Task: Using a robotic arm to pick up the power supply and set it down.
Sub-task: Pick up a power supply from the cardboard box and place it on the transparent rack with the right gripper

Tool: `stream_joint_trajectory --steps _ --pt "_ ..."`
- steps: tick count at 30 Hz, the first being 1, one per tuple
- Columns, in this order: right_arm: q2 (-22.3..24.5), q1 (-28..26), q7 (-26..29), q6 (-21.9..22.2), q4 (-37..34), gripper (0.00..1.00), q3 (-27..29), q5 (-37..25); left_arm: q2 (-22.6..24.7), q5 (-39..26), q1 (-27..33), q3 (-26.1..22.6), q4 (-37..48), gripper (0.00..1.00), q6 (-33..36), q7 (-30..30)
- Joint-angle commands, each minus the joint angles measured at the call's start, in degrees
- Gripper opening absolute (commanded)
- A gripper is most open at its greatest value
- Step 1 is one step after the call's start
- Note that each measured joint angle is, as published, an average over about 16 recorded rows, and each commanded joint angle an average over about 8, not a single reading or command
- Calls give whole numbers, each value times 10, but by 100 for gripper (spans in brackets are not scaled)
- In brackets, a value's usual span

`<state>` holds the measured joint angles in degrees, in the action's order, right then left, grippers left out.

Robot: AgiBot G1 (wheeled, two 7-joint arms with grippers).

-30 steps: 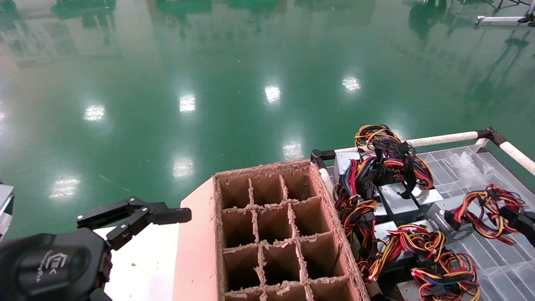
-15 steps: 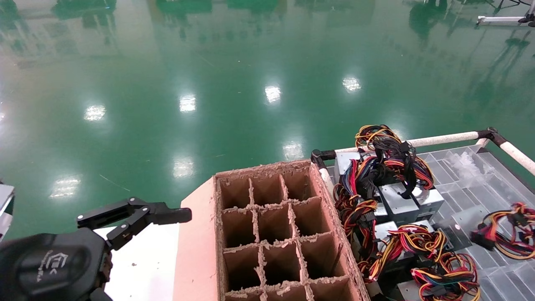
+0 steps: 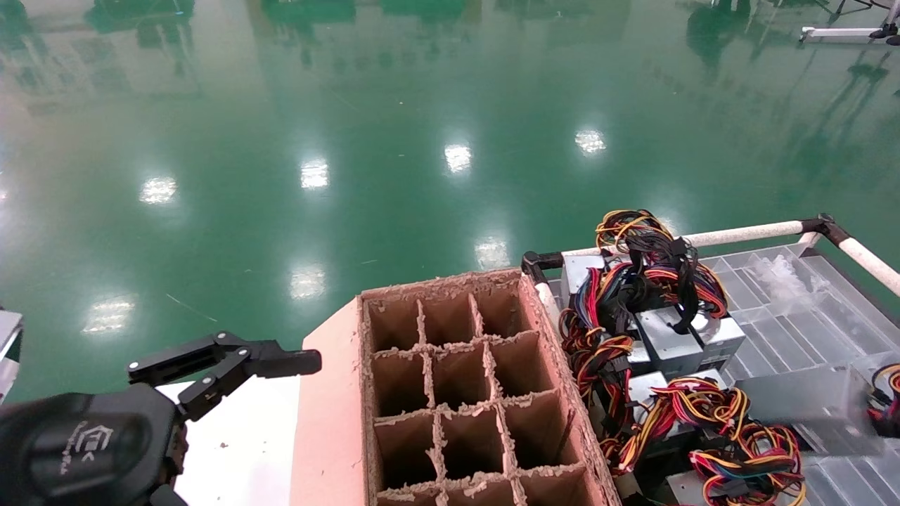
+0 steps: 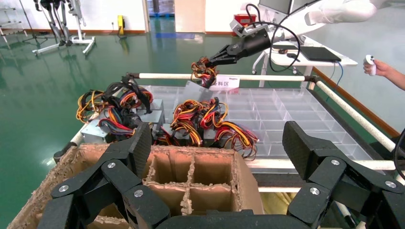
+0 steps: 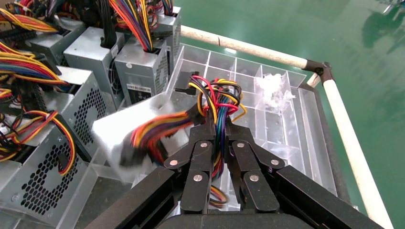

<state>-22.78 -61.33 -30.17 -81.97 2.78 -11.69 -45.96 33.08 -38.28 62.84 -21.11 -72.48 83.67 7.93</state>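
Note:
My right gripper [image 5: 218, 125] is shut on the coloured cable bundle [image 5: 215, 95] of a grey power supply [image 5: 114, 133], which hangs blurred from those cables above the clear tray. In the head view this power supply [image 3: 808, 404] is at the far right, and its cables [image 3: 887, 393] run off the edge. The left wrist view shows the right gripper [image 4: 210, 59] far off with the bundle in it. My left gripper [image 3: 232, 365] is open and holds nothing. It stays low at the left, beside the cardboard box [image 3: 450, 393].
The divided cardboard box [image 4: 191, 176] has open cells. Several other power supplies [image 3: 675, 337] with tangled cables lie on the clear compartment tray [image 3: 830, 295], framed by white rails [image 3: 745, 233]. A person's hand [image 4: 379, 69] is beyond the tray.
The cable bundle has moved right to the edge of the head view. The grey power supply has come up off the tray and swings under it. My left arm has not moved.

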Motion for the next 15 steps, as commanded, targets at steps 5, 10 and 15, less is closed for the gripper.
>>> stream_joint_trajectory --steps 5,10,15 --pt "-5 -12 0 1 12 0 -7 -11 0 0 0 0 0 100 0 0" --pt "-11 -39 5 -18 41 0 -18 -26 0 0 0 0 0 100 0 0" --pt "-13 -78 11 -25 71 0 -37 -56 0 0 0 0 0 100 0 0"
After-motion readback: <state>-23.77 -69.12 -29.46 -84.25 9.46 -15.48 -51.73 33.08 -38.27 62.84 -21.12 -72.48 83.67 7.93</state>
